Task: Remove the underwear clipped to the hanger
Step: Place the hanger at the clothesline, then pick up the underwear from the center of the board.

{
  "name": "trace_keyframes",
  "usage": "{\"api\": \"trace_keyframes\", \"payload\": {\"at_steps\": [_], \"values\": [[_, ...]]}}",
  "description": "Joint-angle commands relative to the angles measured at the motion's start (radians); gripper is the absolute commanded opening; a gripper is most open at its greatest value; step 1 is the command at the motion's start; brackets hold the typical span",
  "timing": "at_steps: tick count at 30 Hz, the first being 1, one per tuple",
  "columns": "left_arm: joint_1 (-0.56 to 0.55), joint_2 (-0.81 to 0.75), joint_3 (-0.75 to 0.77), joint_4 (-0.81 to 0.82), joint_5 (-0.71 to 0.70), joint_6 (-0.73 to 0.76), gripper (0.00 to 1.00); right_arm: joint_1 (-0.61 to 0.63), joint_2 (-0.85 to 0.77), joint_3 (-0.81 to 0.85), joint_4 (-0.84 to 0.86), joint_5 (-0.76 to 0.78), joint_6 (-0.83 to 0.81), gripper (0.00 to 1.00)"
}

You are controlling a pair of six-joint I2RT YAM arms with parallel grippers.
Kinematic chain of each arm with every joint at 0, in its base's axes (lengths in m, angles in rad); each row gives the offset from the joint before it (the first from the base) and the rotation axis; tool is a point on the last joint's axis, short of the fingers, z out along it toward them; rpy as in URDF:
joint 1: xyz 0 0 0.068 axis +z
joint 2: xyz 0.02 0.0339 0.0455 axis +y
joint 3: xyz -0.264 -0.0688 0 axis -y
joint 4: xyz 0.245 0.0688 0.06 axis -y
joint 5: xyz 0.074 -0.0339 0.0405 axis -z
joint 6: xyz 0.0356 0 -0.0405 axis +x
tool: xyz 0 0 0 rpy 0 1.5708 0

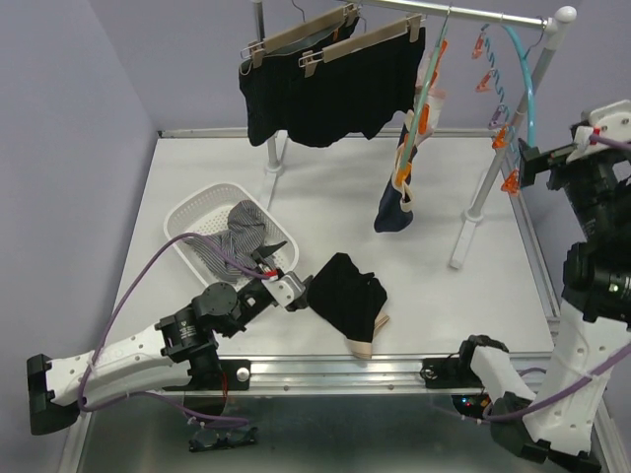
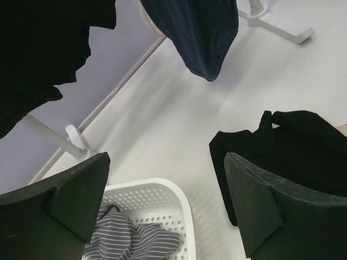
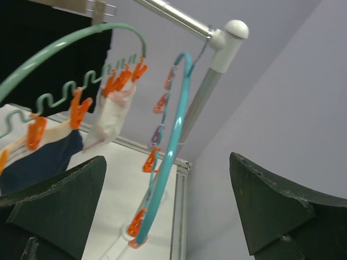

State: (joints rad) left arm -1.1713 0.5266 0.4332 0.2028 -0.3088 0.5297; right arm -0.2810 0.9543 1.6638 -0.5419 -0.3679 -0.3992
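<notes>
A: Where to find the underwear?

B: Mostly on the rack at the far side. Two black shorts [image 1: 325, 94] clipped to wooden hangers [image 1: 306, 30] on the rail [image 1: 463, 12], far centre. To their right, a navy piece [image 1: 394, 212] and a white-pink piece [image 3: 114, 116], pegged by orange clips [image 3: 80, 108] to the wavy green hanger [image 3: 116, 25]. Already down: a grey-striped piece [image 1: 237, 232] in the white basket [image 1: 197, 197], near left, and a black piece [image 1: 345, 296] loose on the bench [image 1: 473, 315] just right of it.

A: And the jaws?

B: Right gripper [image 3: 167, 160] up at far right beside the blue hoop hanger [image 3: 171, 138], jaws wide apart, nothing between them. Left gripper [image 2: 167, 162] low between basket and black piece, jaws apart too, empty.

A: Best way to do the step in hand?

B: Probably with the right arm, toward the white-pink piece, nearest of the pegged ones. Go in left past the hoop without snagging its bare clips. Pinch the cloth just below a clip and pull down and away steadily. Expect the hanger to swing on the rail, so no jerking. Watch for a second clip on the same piece.

A: Surface, room?

B: Smooth white bench, metal edging at the near and right sides, rack feet planted on it. Plain lilac walls close at left and far side. Even light, soft shadows.
</notes>
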Motion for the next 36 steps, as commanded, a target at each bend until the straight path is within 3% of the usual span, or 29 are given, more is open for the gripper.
{"api": "trace_keyframes", "payload": {"at_steps": [1, 9, 13, 17, 21, 28, 32, 36], "values": [[0.012, 0.024, -0.008, 0.061, 0.056, -0.042, 0.99, -0.004, -0.100, -0.097, -0.012, -0.115, 0.025, 1.00], [0.033, 0.159, 0.068, 0.073, 0.024, -0.207, 0.99, -0.004, -0.278, -0.331, -0.130, -0.339, 0.001, 1.00], [0.033, 0.234, 0.143, 0.061, -0.023, -0.417, 0.99, -0.003, -0.362, -0.392, -0.208, -0.454, -0.041, 1.00], [0.033, 0.309, 0.196, 0.008, 0.011, -0.525, 0.99, -0.004, -0.404, -0.450, -0.265, -0.516, -0.052, 1.00], [0.035, 0.366, 0.197, 0.036, 0.137, -0.742, 0.97, -0.004, -0.411, -0.550, -0.273, -0.555, -0.026, 1.00], [0.024, 0.512, 0.188, 0.090, 0.227, -1.102, 0.91, -0.004, -0.379, -0.683, -0.259, -0.724, 0.011, 1.00], [-0.043, 0.630, 0.203, 0.118, 0.177, -1.226, 0.90, -0.004, -0.405, -0.719, -0.239, -0.683, 0.000, 1.00], [-0.115, 0.813, 0.289, 0.025, 0.035, -1.368, 0.86, -0.004, -0.451, -0.829, -0.199, -0.600, -0.007, 1.00]]}}
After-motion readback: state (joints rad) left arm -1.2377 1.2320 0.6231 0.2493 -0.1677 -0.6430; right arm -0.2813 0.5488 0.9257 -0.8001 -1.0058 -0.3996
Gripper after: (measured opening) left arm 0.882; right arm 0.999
